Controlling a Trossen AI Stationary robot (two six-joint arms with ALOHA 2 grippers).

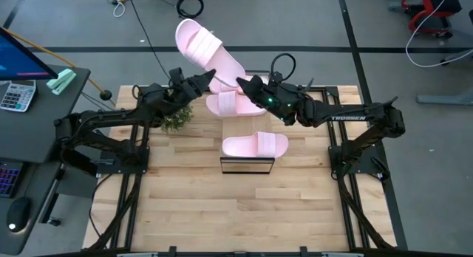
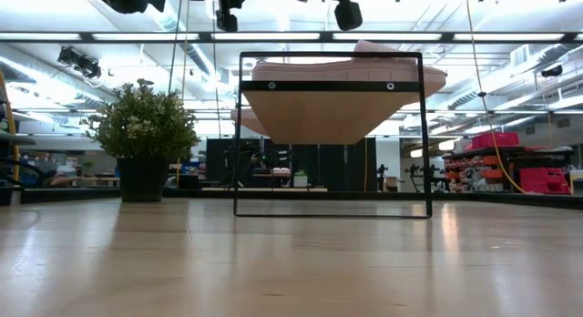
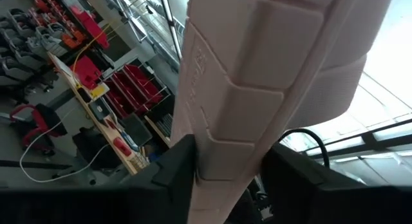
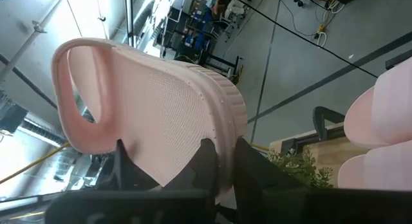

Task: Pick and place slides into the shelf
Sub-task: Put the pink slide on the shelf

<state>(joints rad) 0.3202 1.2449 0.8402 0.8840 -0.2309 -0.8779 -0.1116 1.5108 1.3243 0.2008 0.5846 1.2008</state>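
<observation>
One pale pink slide [image 1: 205, 46] is held high over the table's far edge, between both arms. My left gripper [image 1: 209, 78] is shut on it from the left, and my right gripper [image 1: 242, 83] is shut on it from the right. In the left wrist view its ridged underside [image 3: 257, 69] fills the frame. The right wrist view shows its footbed and strap [image 4: 84, 89]. The shelf [image 1: 247, 167] stands mid-table. One slide [image 1: 255, 145] lies on the near part of its top board, two more farther back. My left gripper [image 3: 232, 163] pinches the raised slide through the thickness of its sole [image 3: 222, 143], coming from the table's left. The slide is lifted clear. My right gripper [image 4: 161, 156] has the slide's heel end [image 4: 193, 124] between its fingers, coming from the table's right. The strap end points away from it, and the fingers hide the exact place of contact.
A small potted plant [image 1: 177, 117] stands left of the shelf, close under my left arm. In the low view the shelf's black frame [image 2: 332, 212] rises mid-table with a slide [image 2: 346, 73] on top. A desk with a calculator [image 1: 16, 94] lies beyond the table's left edge.
</observation>
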